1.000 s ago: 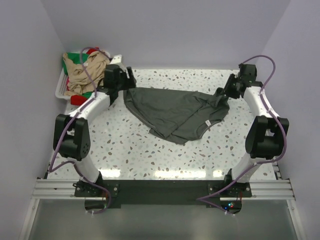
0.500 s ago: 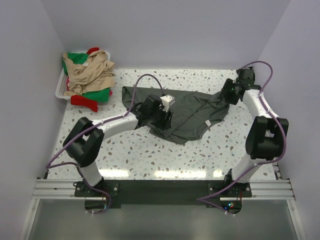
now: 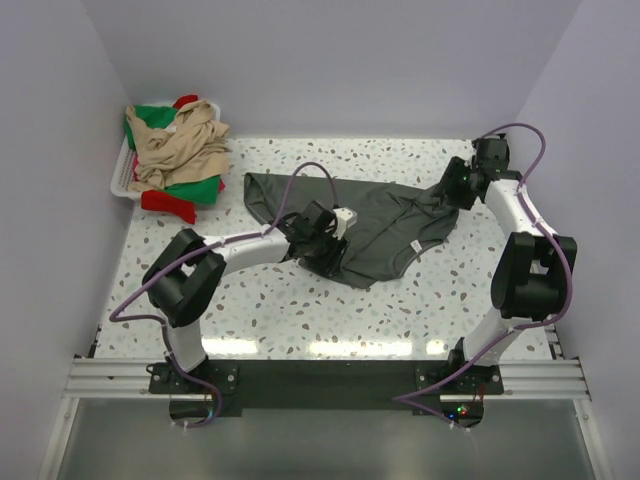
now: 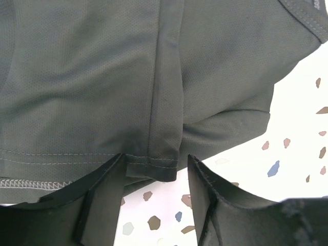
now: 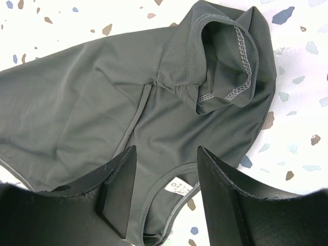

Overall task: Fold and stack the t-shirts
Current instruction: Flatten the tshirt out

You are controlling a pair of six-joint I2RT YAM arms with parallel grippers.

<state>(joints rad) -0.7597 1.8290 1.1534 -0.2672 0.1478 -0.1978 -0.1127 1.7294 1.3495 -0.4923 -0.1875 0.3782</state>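
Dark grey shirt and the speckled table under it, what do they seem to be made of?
The dark grey shirt looks like a thin knit, probably synthetic: fine pinhole weave, matte surface, stitched hems. The table top looks like white terrazzo or a laminate imitating it: scattered brown and grey chips, glossy reflections along its near edge.

The speckled table (image 3: 300, 305) carries a grey t-shirt (image 3: 385, 225) (crumpled) and a basket (image 3: 119, 178).

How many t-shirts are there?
4: one dark grey cloth t-shirt spread on the speckled table; beige, green and red cloth t-shirts heaped in the white plastic basket, far left. More may hide underneath.
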